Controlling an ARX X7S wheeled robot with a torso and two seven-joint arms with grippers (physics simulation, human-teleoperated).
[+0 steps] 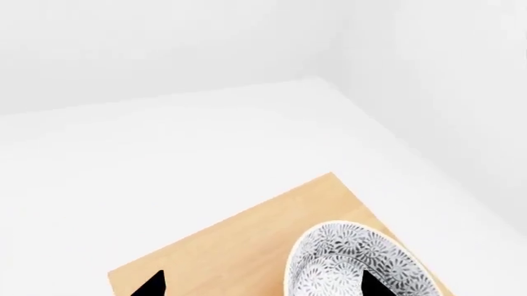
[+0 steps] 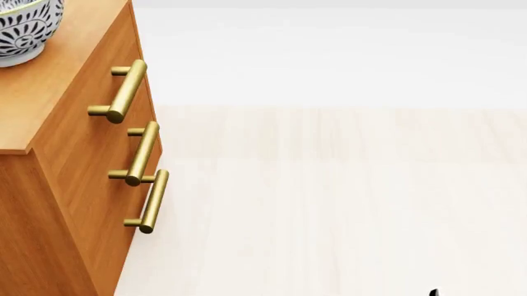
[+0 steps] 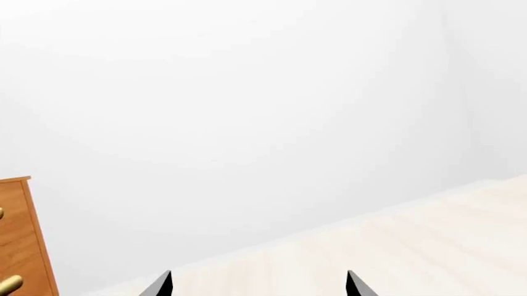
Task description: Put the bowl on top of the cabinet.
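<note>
Head view: the bowl (image 2: 23,28) sits upright on the cabinet (image 2: 70,179) top, near the front edge and cut off by the frame's upper left corner. Your cabinet shows its lighter top, an orange-brown front and three brass handles (image 2: 132,139) in a row down the drawer faces. Pale wood floor (image 2: 346,203) fills the remainder, meeting a white wall at the far side. A small dark tip shows at the bottom right edge; you cannot tell which part it is.

Left wrist view: your left gripper (image 1: 261,285) hangs above the cabinet top (image 1: 239,246). Only two black fingertips (image 1: 152,285) show at the frame edge, set wide apart. One tip lies over bare wood, the other over the bowl's (image 1: 354,265) patterned inside. Nothing is held between them. The bowl stands near a corner of the top, rim whole and level. Whether the tip over it touches it cannot be told.

Right wrist view: your right gripper (image 3: 257,285) also shows two black tips (image 3: 160,285) wide apart, with nothing between. It faces white wall and a strip of floor (image 3: 411,246), well apart from the cabinet, whose edge (image 3: 21,234) shows at one side with a bit of brass handle.
</note>
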